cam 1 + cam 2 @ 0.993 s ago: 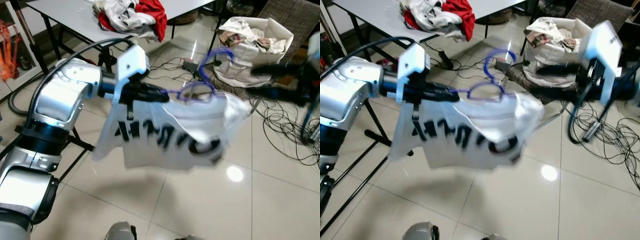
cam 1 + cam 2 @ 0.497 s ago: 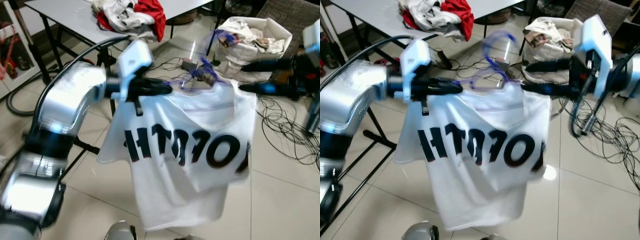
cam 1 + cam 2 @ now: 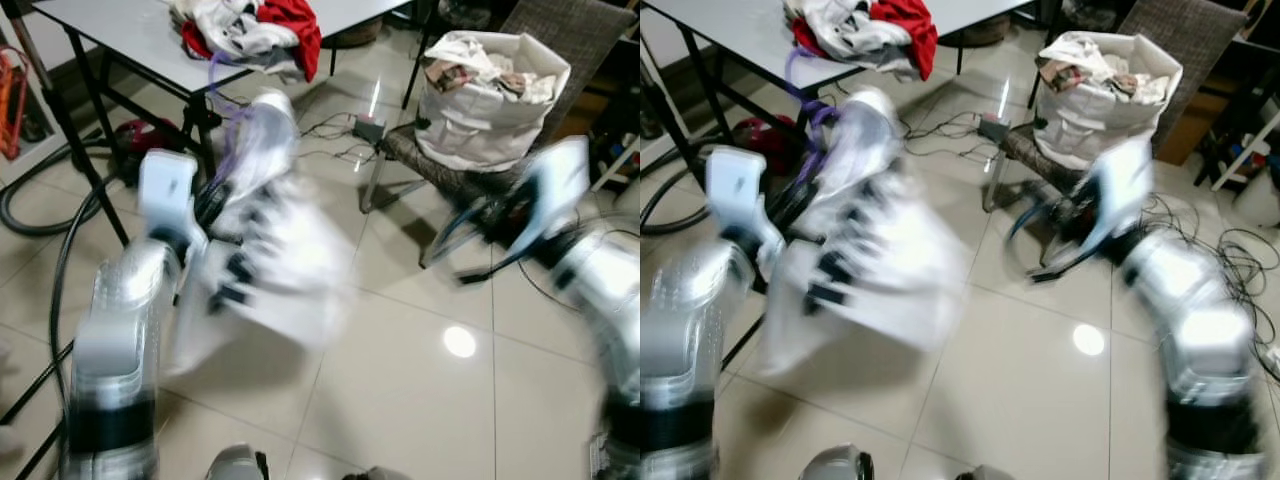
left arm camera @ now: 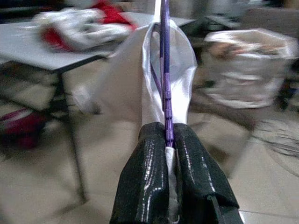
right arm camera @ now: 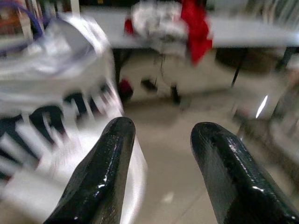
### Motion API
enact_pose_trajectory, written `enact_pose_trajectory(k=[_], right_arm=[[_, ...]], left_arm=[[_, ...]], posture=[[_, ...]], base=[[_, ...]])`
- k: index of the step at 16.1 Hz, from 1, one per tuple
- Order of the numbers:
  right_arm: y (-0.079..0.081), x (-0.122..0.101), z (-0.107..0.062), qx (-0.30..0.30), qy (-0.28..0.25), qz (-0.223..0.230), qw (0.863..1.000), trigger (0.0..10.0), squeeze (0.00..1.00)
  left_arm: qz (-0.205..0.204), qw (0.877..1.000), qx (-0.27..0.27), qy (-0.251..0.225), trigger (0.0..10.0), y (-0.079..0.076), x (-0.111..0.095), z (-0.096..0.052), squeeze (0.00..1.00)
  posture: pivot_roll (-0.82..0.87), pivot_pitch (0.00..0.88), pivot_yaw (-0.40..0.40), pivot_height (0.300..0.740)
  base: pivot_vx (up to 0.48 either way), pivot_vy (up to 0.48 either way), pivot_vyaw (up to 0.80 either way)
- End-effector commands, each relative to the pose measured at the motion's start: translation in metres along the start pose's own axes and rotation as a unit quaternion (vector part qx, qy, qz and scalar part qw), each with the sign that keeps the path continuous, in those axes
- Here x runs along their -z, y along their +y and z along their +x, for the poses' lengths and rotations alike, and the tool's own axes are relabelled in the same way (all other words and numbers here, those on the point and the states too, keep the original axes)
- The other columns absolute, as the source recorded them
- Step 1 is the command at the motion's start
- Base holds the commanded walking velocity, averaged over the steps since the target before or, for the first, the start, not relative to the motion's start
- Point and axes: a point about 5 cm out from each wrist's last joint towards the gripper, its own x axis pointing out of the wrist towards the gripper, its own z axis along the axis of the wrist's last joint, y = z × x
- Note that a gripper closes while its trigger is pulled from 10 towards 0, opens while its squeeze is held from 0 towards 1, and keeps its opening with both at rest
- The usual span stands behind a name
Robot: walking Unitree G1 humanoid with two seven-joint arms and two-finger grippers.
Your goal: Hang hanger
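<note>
Just in front of the counter [image 3: 120,30], on its near side, my left gripper [image 4: 169,140] has its fingers [image 4: 198,168] clamped tight on the purple hanger [image 4: 164,70], with a fold of the white T-shirt [image 3: 275,250] pinched in between them. The shirt hangs off the hanger, black lettering visible but smeared by blur; the hanger's hook sits up near the counter edge. The eye views are heavily blurred, so I can't tell the exact hook position.

My right gripper [image 5: 161,135] is well apart from the counter, over the tiled floor [image 3: 420,400], with its fingers [image 5: 105,158] spread wide and nothing between them. It points toward the shirt and the counter beyond.

On the counter is a pile of white and red clothes [image 3: 255,25]. Away from the counter, a white bag of laundry [image 3: 490,90] sits on a chair [image 3: 560,30], with cables [image 3: 1240,260] on the floor near it.
</note>
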Motion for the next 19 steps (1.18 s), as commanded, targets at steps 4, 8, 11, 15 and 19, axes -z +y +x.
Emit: enact_pose_trajectory(k=[4, 8, 11, 15, 19], right_arm=[[0.034, 0.022, 0.007, 0.007, 0.012, 0.014, 1.0, 10.0, 0.0], [0.054, 0.037, 0.015, -0.028, 0.042, 0.013, 0.999, 10.0, 0.0], [0.062, 0.04, 0.02, -0.042, 0.047, 0.011, 0.998, 10.0, 0.0], [0.056, 0.04, 0.028, -0.032, 0.058, 0.003, 0.998, 10.0, 0.0], [0.048, 0.037, 0.031, -0.004, 0.054, 0.022, 0.998, 10.0, 0.0]], left_arm=[[0.027, 0.991, -0.133, -0.008, 10.0, 0.001, 0.0, -0.017, 0.0], [0.046, 0.987, -0.155, -0.002, 10.0, -0.002, 0.005, -0.021, 0.0], [0.041, 0.986, -0.164, -0.006, 10.0, -0.004, 0.0, -0.024, 0.0], [0.038, 0.982, -0.185, -0.008, 10.0, 0.002, -0.009, -0.021, 0.0], [0.028, 0.984, -0.173, -0.017, 10.0, 0.005, -0.017, -0.009, 0.0]], posture=[[0.01, 0.043, -0.083, 0.74], [0.03, 0.047, -0.101, 0.74], [0.05, 0.05, -0.117, 0.74], [0.06, 0.056, -0.129, 0.74], [0.06, 0.061, -0.126, 0.74]], base=[[0.0, 0.0, 0.7], [0.0, 0.0, 0.8], [0.104, 0.0, 0.8], [0.425, 0.0, 0.8], [0.471, 0.0, 0.0]])
